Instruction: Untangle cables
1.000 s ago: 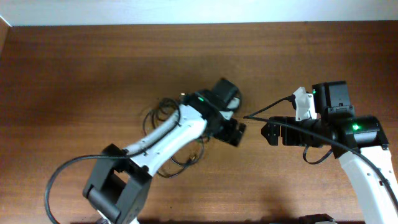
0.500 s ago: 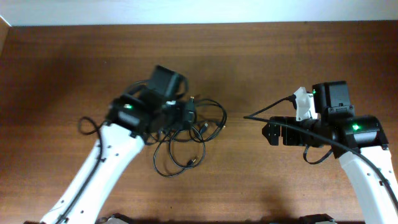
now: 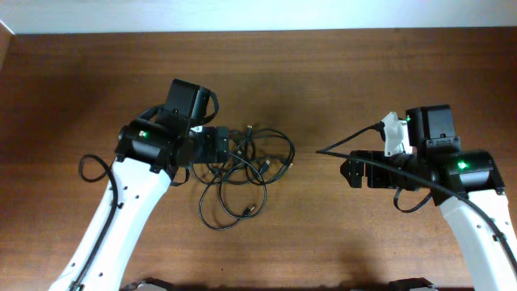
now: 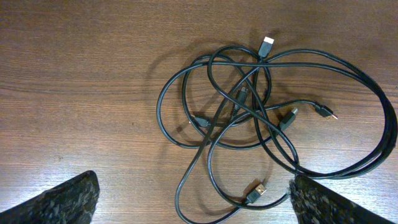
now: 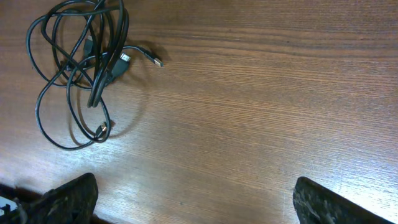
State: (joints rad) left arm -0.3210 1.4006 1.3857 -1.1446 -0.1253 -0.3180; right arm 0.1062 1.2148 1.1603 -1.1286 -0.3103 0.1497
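Observation:
The cables (image 3: 257,168) lie as one tangle of thin black looped cords with small plug ends on the wooden table, left of centre. In the left wrist view the cables (image 4: 239,99) fill the middle, with a metal-tipped USB plug (image 4: 256,191) at the bottom. My left gripper (image 3: 215,146) hovers at the tangle's left edge; it is open and empty (image 4: 193,186). My right gripper (image 3: 354,171) is open and empty (image 5: 194,186), well to the right of the tangle. The cables (image 5: 102,73) show at the top left of the right wrist view.
The table's far edge (image 3: 258,32) meets a white wall. Each arm's own thicker black wire runs beside it, one looping at the left arm (image 3: 90,170), one at the right arm (image 3: 347,144). Bare wood lies between the tangle and the right gripper.
My left arm has swung from the table's middle to the left, uncovering the tangle, which now lies spread out. The right arm has not moved.

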